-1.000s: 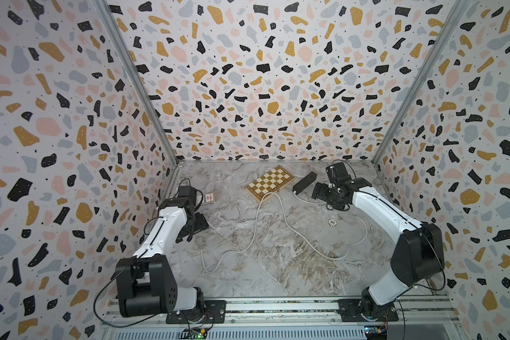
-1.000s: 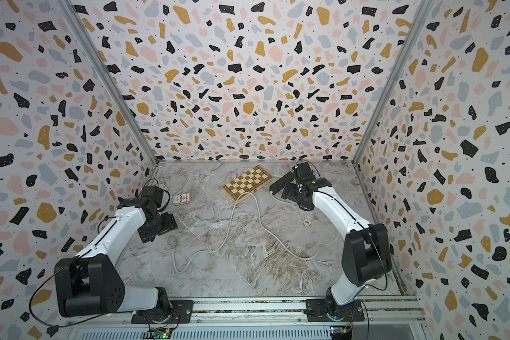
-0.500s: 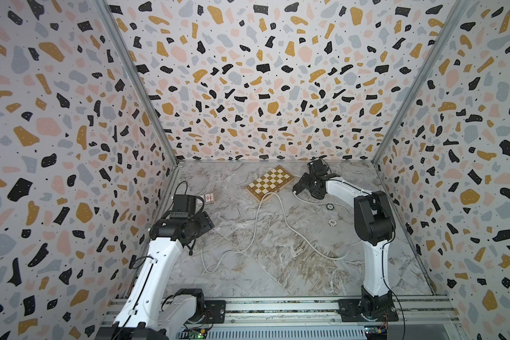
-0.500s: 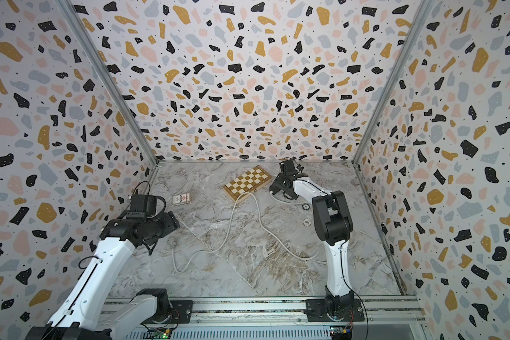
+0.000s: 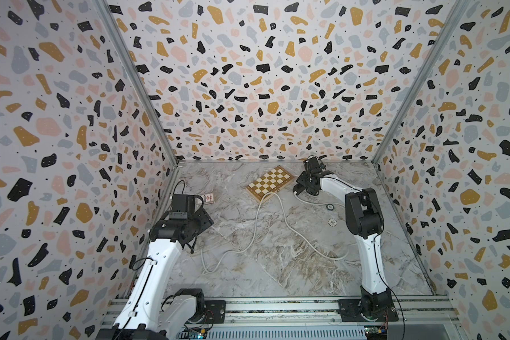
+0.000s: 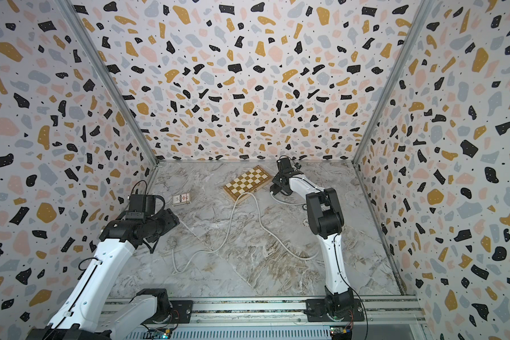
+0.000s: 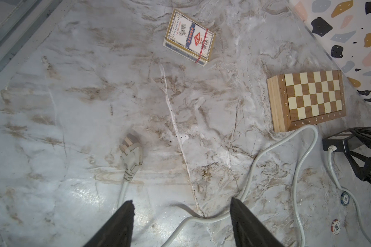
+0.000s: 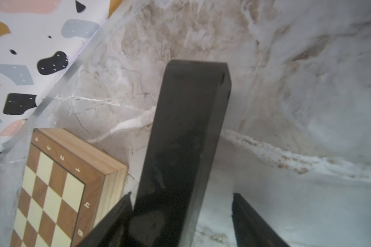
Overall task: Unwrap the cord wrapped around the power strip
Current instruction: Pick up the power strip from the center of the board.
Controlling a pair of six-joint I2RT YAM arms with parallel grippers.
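Nearest the rail [image 5: 277, 306], the left tool [image 7: 182, 202] is seen above the surface [image 7: 73, 107] with its jaws spread wide and nothing gripped between them. Just beyond it the plug [image 7: 131, 154], pale grey with flat prongs, is laid flat. The cord [image 7: 308, 126] is joined to it: a thin off-white cable, spread loose in wide bends across the middle of the surface, as is shown in both top views. One bend is passed under the gap of the left tool. Another is curved up against the near edge of the chessboard [image 7: 313, 98] and turned back.

A pale chip [image 7: 335, 225] and a dark chip [image 7: 345, 197] are laid beside the last stretch of cord on the right side. The card box [image 7: 189, 36] is set on the left side, well apart from the cord.

Farther back, beside the chessboard and near the wall [image 5: 262, 88], the strip [image 8: 184, 139] is found. It is a short black bar, with a glossy plain face turned to the right wrist camera and a small slot at its far end. A sliver of white is shown on its top in the left wrist view, where the cord is seen entering its end. The right tool [image 8: 181, 193] is placed astride the strip, its jaws parted wider than the bar. One finger [image 8: 116, 220] is pressed to the strip's side and a gap is kept at the other. The strip is not raised off the surface.
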